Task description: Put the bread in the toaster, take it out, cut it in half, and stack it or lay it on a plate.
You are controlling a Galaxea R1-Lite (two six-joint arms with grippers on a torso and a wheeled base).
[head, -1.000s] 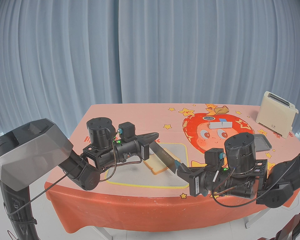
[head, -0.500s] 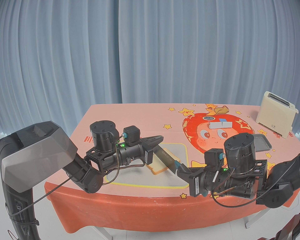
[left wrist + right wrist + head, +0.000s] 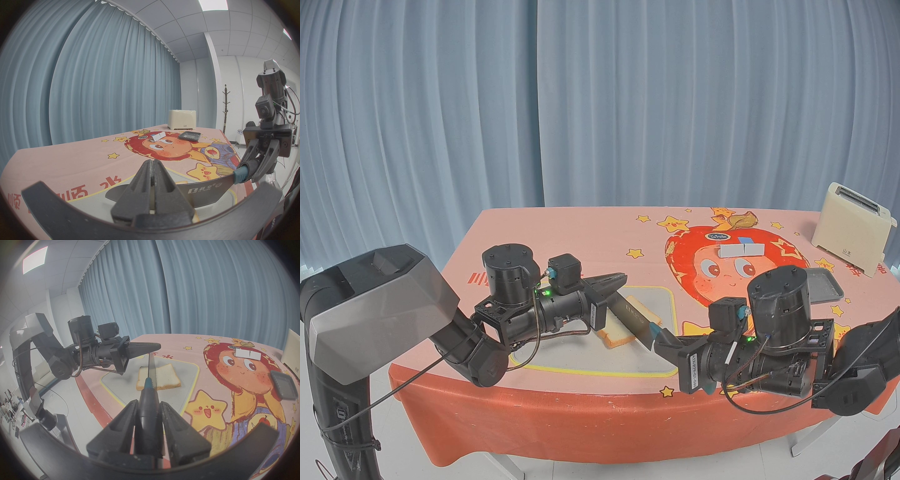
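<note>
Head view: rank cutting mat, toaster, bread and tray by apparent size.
1. cutting mat
2. toaster
3. bread
4. tray, partly hidden behind the right arm, so its place below the bread is unsure.

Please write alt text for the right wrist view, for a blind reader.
The right gripper holds a knife, blade upright across the bread on a grey mat. The shut left gripper is at the blade's far end.

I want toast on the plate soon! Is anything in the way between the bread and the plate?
Nothing lies on the table between the bread and the plate. But the knife, held by the right gripper, crosses over the bread, and the shut left gripper is at its tip.
</note>
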